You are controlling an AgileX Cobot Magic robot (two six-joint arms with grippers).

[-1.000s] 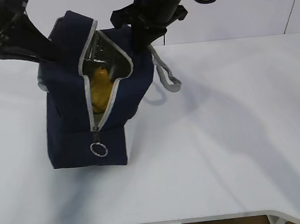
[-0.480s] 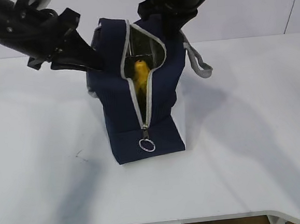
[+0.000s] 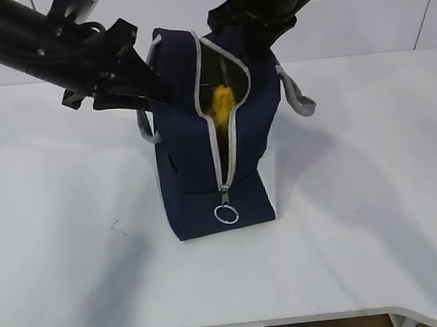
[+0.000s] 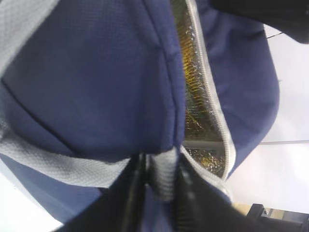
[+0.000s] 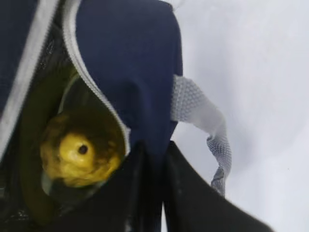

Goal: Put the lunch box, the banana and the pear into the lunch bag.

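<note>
The navy lunch bag (image 3: pixel 204 172) stands upright mid-table with its zipper open down the front. A yellow pear (image 3: pixel 221 99) shows in the opening, and in the right wrist view the pear (image 5: pixel 79 154) lies against the foil lining. The lunch box and the banana are hidden. My left gripper (image 3: pixel 156 96) is at the bag's upper left edge. In its own view the left gripper (image 4: pixel 161 193) has the grey handle (image 4: pixel 63 164) between slightly parted jaws, with a gap beside the strap. My right gripper (image 3: pixel 258 39) is at the top right edge. Navy bag fabric (image 5: pixel 130 58) fills the right gripper (image 5: pixel 154 188).
A ring pull (image 3: pixel 226 214) hangs at the zipper's lower end. The other grey handle (image 3: pixel 300 100) loops out on the bag's right side. The white table (image 3: pixel 372 197) runs to its front edge below, with a wall behind.
The bag and both arms have moved right from the left of the table. The bag stands more upright. The left jaws have parted a little round the handle.
</note>
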